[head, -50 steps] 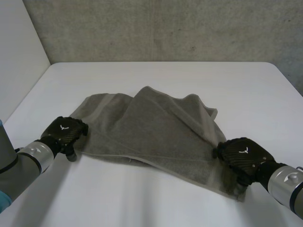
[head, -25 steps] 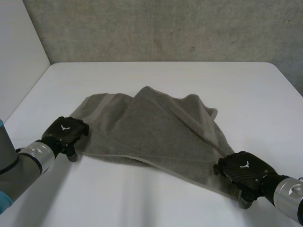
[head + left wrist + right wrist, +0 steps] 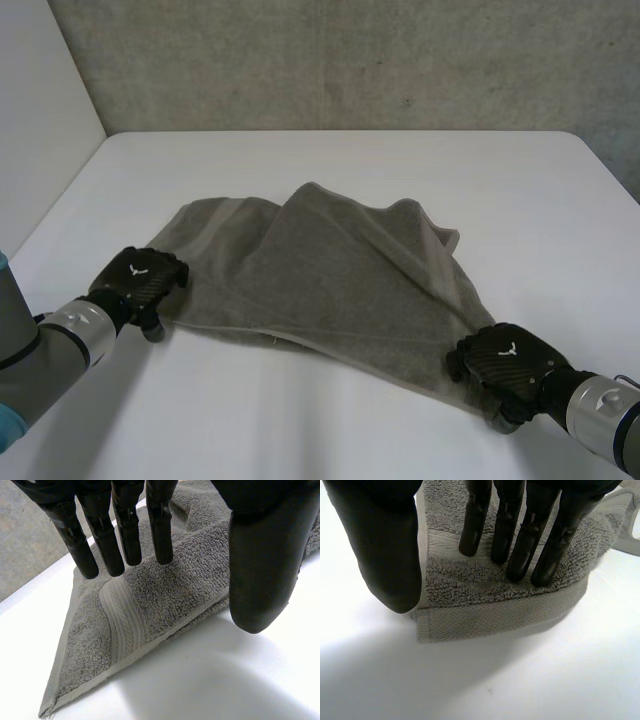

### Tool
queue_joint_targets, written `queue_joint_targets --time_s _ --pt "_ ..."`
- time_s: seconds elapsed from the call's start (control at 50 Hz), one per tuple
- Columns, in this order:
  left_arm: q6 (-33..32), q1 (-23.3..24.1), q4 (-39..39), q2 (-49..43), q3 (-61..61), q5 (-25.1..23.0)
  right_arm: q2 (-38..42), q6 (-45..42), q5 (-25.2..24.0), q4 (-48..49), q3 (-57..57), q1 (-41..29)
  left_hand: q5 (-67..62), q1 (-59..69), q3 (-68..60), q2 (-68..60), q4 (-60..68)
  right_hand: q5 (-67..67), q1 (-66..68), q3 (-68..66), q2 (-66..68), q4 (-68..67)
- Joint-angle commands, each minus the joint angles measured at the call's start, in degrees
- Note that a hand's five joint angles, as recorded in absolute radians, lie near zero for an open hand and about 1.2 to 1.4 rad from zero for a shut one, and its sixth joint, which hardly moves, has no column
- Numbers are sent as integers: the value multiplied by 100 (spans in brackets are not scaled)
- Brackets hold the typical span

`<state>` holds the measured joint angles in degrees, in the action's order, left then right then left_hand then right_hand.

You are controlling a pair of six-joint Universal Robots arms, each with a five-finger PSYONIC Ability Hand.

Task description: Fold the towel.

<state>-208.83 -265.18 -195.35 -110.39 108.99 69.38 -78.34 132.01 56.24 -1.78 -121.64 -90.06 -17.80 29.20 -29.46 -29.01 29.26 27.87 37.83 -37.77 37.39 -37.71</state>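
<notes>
**Fold not yet made: hands set at two near corners**

Your towel (image 3: 330, 270) lies rumpled on the tabletop (image 3: 400, 160). One flap is lapped over its middle, but there is no clean fold.

Your left hand (image 3: 140, 278) sits at one near corner. Its fingers (image 3: 120, 535) are straight and slightly apart, tips on or just over the pile. The corner tip lies beyond them and the thumb (image 3: 262, 570) hangs off the hem, so nothing is pinched.

Your right hand (image 3: 505, 362) is at the other near corner — fingers (image 3: 520, 545) straight, tips pressing the pile just behind the hem band (image 3: 495, 617), right thumb (image 3: 390, 555) beside the edge, gripping nothing.

By my reading, both corners are yet to be pinched, lifted and carried across — nearly all the work remains.
</notes>
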Motion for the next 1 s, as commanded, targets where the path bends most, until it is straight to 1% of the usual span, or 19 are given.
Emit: queue_joint_targets --time_s 0.02,0.08,0.12,0.14,0.16,0.38,0.58,0.6,0.62,0.64,0.68,0.7,0.72,0.74,0.76,0.78,0.84,0.92,1.0 --pt "0 11 -12 0 0 -3 38 0 -7 73 -9 103 -41 -98 124 80 -104 935 939 -945 983 -951" --pt "0 11 -12 0 0 6 38 0 -16 82 -9 103 -41 -98 124 80 -104 1460 1464 -1470 1508 -1476" --pt "0 11 -12 0 0 6 38 0 -51 82 0 103 -41 -98 124 80 -104 3216 3220 -3226 3264 -3232" --pt "0 11 -12 0 0 6 38 0 -51 82 0 103 -41 -98 124 80 -104 3226 3230 -3236 3274 -3242" --pt "0 11 -12 0 0 6 38 0 -51 82 9 111 -41 -98 124 80 -104 4203 4207 -4213 4251 -4219" --pt "0 11 -21 8 0 6 -129 202 -16 -15 369 94 -41 -98 124 80 -104 4213 4217 -4223 4261 -4229" --pt "0 2 -21 17 0 6 -682 642 -51 -279 624 103 -41 -98 124 80 -104 4213 4217 -4223 4261 -4229" --pt "9 2 -21 17 0 -3 -848 650 -86 -435 650 94 -41 -98 124 80 -104 3453 3457 -3463 3501 -3469" --pt "0 2 -21 17 0 6 -936 598 -156 -611 685 77 -41 -98 124 80 -104 2213 2217 -2223 2261 -2229" --pt "0 2 -21 17 0 6 -937 598 -157 -613 685 76 -41 -98 124 80 -104 2201 2204 -2210 2248 -2216" --pt "0 11 -21 17 0 6 -929 388 -279 -884 790 85 -41 -98 124 80 -104 677 681 -687 725 -693" --pt "0 11 -21 17 0 6 -929 387 -280 -885 791 85 -41 -98 124 80 -104 670 674 -680 718 -686" --pt "0 11 -21 17 0 6 -920 152 -349 -998 817 129 -41 -98 124 80 -104 -229 -226 220 -182 214" --pt "0 19 -21 17 0 6 -920 -172 -428 -1078 826 155 -41 -98 124 80 -104 -572 -568 562 -524 556" --pt "0 19 -21 17 0 6 -920 -176 -429 -1079 826 155 -41 -98 124 80 -104 -575 -571 565 -527 559" --pt "0 19 -21 17 0 -3 -911 -515 -473 -1157 809 251 -41 -98 124 80 -104 -791 -788 782 -744 776" --pt "0 19 -21 17 0 6 -920 -982 -561 -1341 817 523 -41 -98 124 80 -104 -1012 -1008 1002 -964 996" --pt "0 19 -21 17 0 6 -867 -1353 -649 -1562 835 621 -41 -98 124 80 -104 -1012 -1008 1003 -965 997" --pt "0 19 -21 17 0 -3 -394 -1817 -859 -1729 861 718 -41 -98 124 80 -104 -1012 -1008 1003 -965 997"
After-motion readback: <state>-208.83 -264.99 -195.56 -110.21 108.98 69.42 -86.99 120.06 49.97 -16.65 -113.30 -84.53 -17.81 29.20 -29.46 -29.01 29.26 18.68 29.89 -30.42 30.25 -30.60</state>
